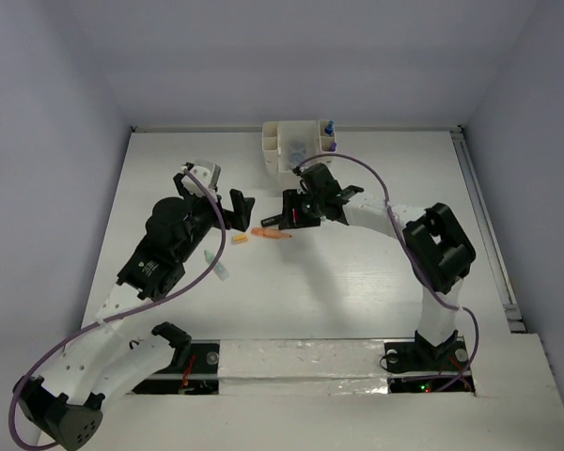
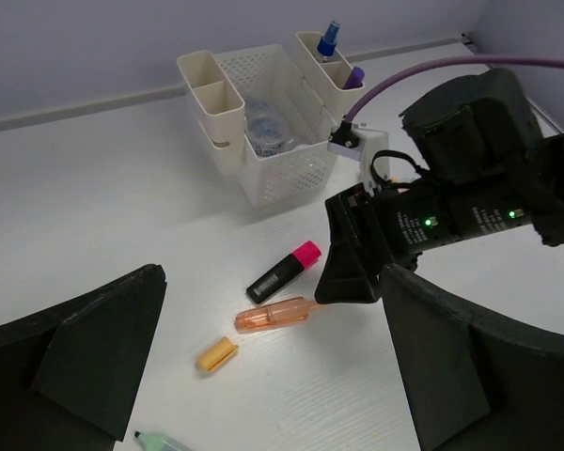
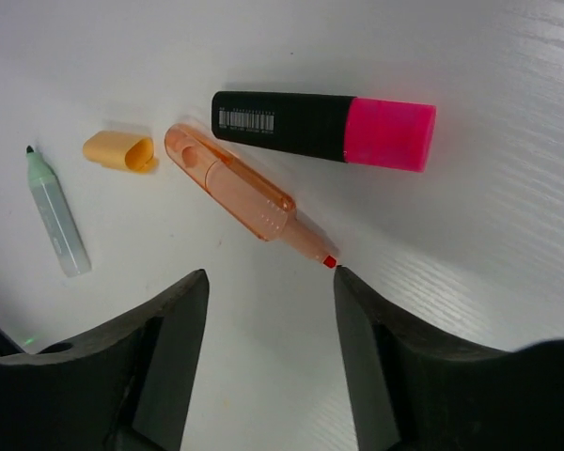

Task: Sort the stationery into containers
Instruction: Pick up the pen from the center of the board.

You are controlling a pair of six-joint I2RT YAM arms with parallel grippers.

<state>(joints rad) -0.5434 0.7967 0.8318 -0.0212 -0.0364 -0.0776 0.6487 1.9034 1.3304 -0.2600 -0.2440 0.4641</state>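
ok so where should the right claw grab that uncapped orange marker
Take the orange marker mid-barrel from above, pinching its two long sides. It lies flat, the barrel is widest there, and the tapered tip might slip. The pink marker crowds only the blunt end.

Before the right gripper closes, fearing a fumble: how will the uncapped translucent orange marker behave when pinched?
The translucent orange marker looks rigid, probably light. Its rounded barrel may roll if nudged. Its bare tip could smear the white table.
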